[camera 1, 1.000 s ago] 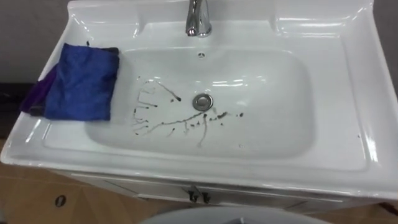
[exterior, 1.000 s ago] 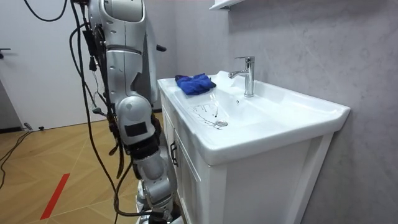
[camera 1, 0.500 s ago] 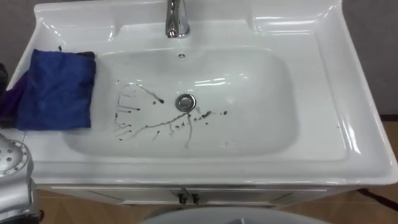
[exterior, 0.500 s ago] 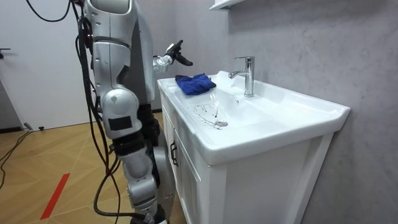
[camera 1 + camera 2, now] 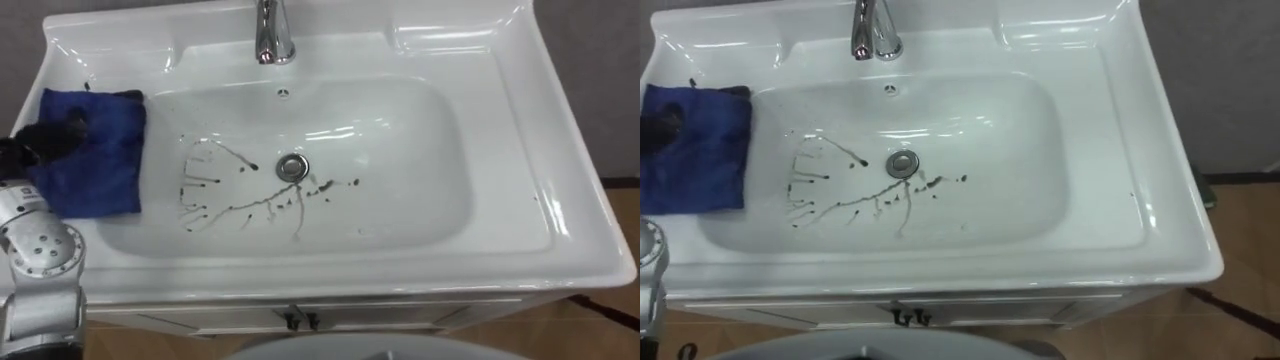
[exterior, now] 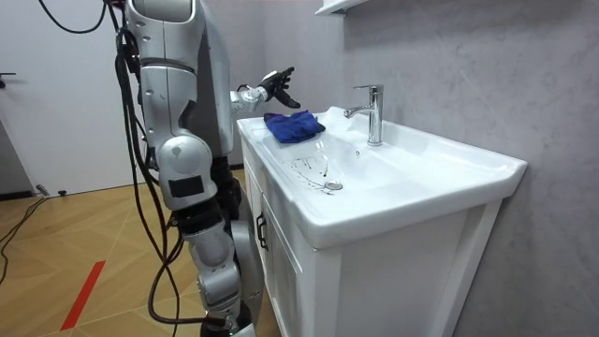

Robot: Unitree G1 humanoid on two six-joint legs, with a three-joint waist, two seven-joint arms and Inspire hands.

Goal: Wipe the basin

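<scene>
In the basin (image 5: 400,180), dark streaks (image 5: 250,205) beside drain (image 5: 291,166).

There was one white basin (image 5: 560,200) with one faucet (image 5: 271,35), one drain (image 5: 292,166) and one small overflow hole (image 5: 284,93). One blue cloth (image 5: 95,160) was there, and one left hand (image 5: 45,140). The dark streaks (image 5: 240,205) were many, too thin and branched to count. One cabinet (image 6: 281,271) stood below.
</scene>
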